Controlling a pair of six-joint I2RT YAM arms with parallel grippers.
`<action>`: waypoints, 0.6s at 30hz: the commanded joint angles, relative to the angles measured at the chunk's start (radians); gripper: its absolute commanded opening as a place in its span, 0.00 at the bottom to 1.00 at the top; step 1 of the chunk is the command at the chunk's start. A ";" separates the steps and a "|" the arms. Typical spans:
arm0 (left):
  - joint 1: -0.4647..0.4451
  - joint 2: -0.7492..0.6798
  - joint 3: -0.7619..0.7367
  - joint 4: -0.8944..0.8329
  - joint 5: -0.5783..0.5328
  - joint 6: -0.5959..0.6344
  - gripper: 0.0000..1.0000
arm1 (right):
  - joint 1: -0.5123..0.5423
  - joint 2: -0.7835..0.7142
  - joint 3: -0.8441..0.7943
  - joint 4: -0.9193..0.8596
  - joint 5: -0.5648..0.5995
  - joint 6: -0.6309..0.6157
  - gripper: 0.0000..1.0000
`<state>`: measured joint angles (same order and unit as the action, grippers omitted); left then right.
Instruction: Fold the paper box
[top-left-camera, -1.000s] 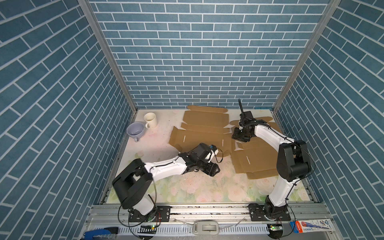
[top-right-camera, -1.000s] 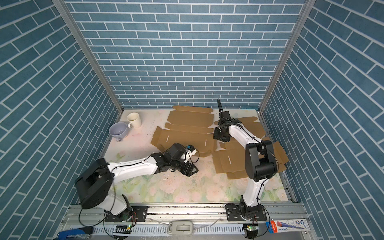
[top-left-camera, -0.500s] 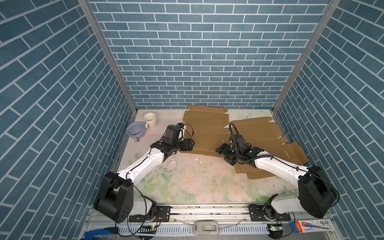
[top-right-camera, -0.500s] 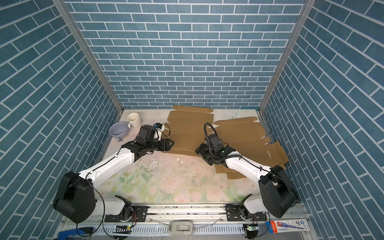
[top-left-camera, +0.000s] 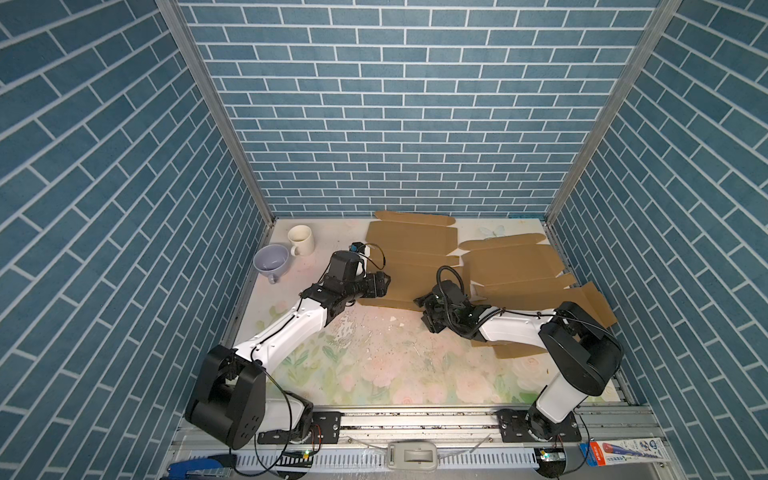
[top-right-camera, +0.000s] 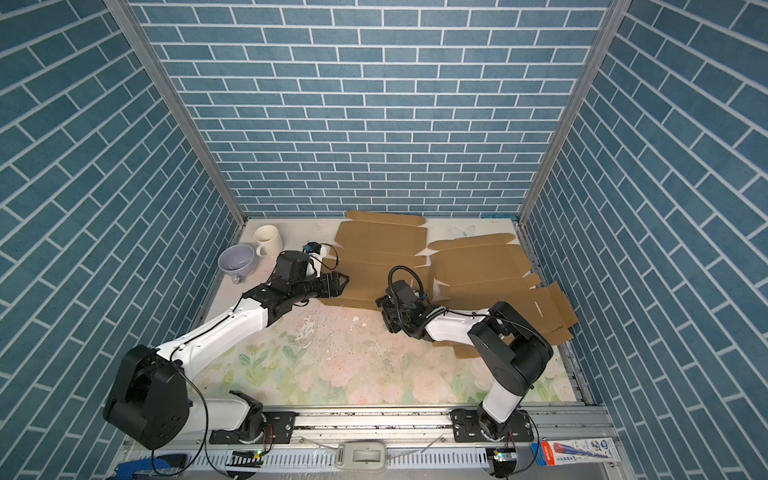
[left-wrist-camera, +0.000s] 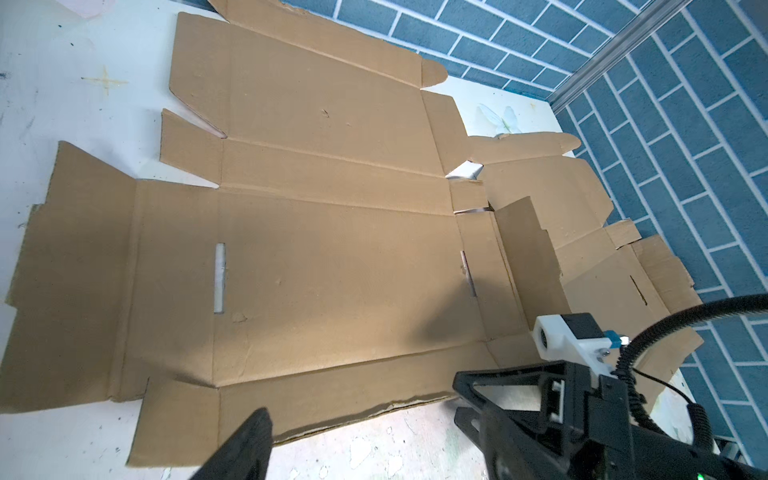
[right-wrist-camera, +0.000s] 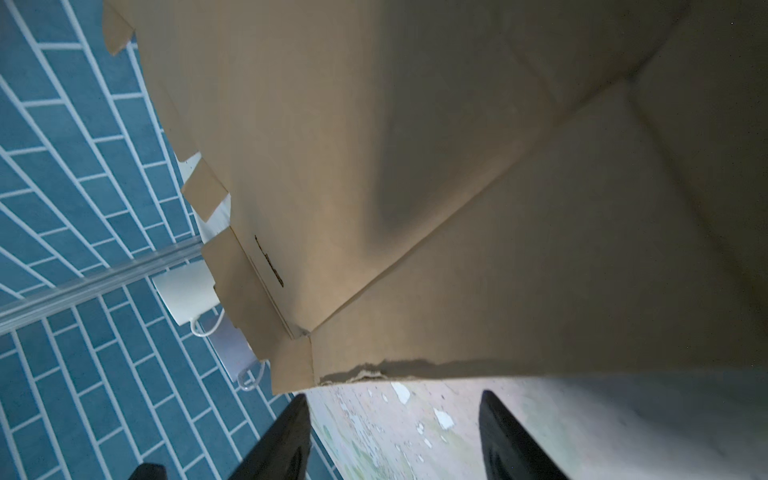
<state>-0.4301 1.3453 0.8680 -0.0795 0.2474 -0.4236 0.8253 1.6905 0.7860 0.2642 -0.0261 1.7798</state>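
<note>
Blue brick walls (top-left-camera: 395, 124) | chipped floral tabletop (top-left-camera: 374, 365) | cardboard (top-left-camera: 407, 270) flat | left gripper (top-left-camera: 384, 284) released | right gripper (right-wrist-camera: 392, 399) released

The right wrist view's edge cuts off both fingers (right-wrist-camera: 286, 440) of my right end effector (right-wrist-camera: 392, 415), and the flat cardboard box (right-wrist-camera: 457, 187) before them overruns the view, soft with blur. It partly hides the white mug (right-wrist-camera: 187, 293) and lilac cup (right-wrist-camera: 232, 347). The left wrist view catches both clipped fingers (left-wrist-camera: 249, 440) of my left end effector (top-right-camera: 340, 285). In both top views my right arm (top-left-camera: 513, 328) covers part of the second cardboard sheet (top-left-camera: 519, 266).
</note>
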 joint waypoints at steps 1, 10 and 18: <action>0.000 -0.021 -0.019 0.026 0.003 -0.006 0.80 | 0.014 0.038 -0.003 0.037 0.081 0.122 0.63; 0.000 -0.047 -0.016 0.019 0.000 -0.001 0.80 | 0.053 0.123 0.039 -0.024 0.175 0.219 0.47; 0.000 -0.088 0.045 -0.049 -0.027 0.040 0.80 | 0.063 0.076 0.007 -0.065 0.125 0.115 0.03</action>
<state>-0.4301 1.2770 0.8688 -0.0914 0.2394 -0.4152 0.8848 1.7908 0.8120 0.2970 0.1181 1.9320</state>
